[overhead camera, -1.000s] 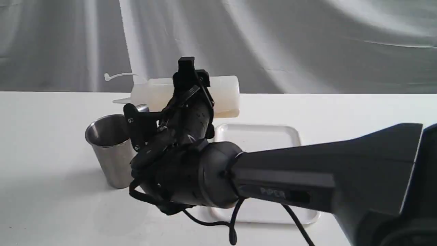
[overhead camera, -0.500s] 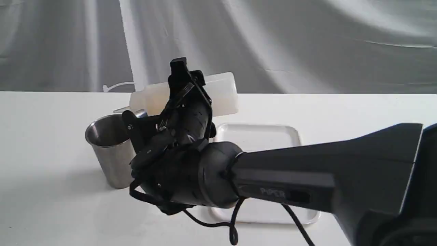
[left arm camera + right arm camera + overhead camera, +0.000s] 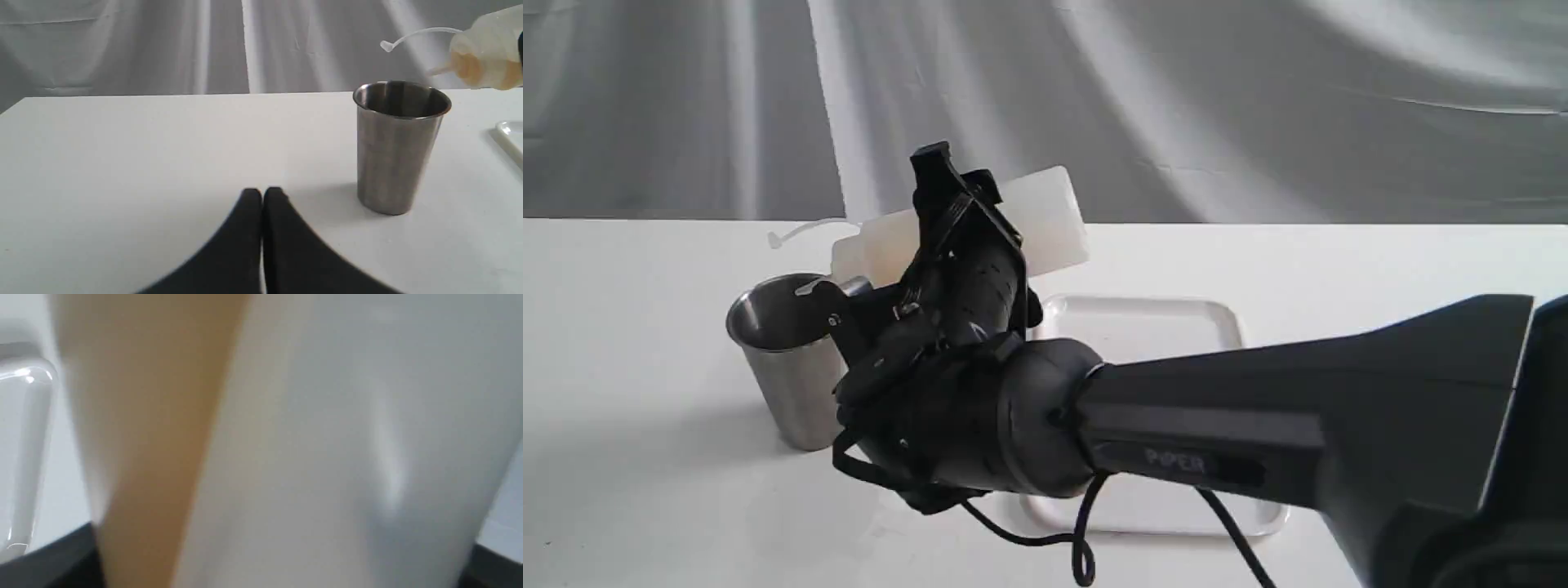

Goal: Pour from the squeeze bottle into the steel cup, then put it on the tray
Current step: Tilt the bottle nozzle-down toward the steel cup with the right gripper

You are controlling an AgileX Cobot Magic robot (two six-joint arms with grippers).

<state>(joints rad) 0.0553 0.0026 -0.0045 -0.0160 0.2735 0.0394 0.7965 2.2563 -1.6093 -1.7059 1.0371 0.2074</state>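
My right gripper is shut on the squeeze bottle, which I hold on its side above the table. The bottle slopes down to the left, and its thin nozzle sits at the far right rim of the steel cup. In the right wrist view the bottle fills the picture, with amber liquid along one side. From the left wrist view I see the cup upright, the bottle above its rim, and my left gripper shut and empty on the table side.
The white tray lies on the table to the right of the cup, partly behind my right arm. One corner of the tray shows in the left wrist view. A grey cloth backdrop hangs behind the white table.
The bottle has tipped further: its base rose and its nozzle dropped from above the cup down to the rim. The left gripper and the cup stayed put.
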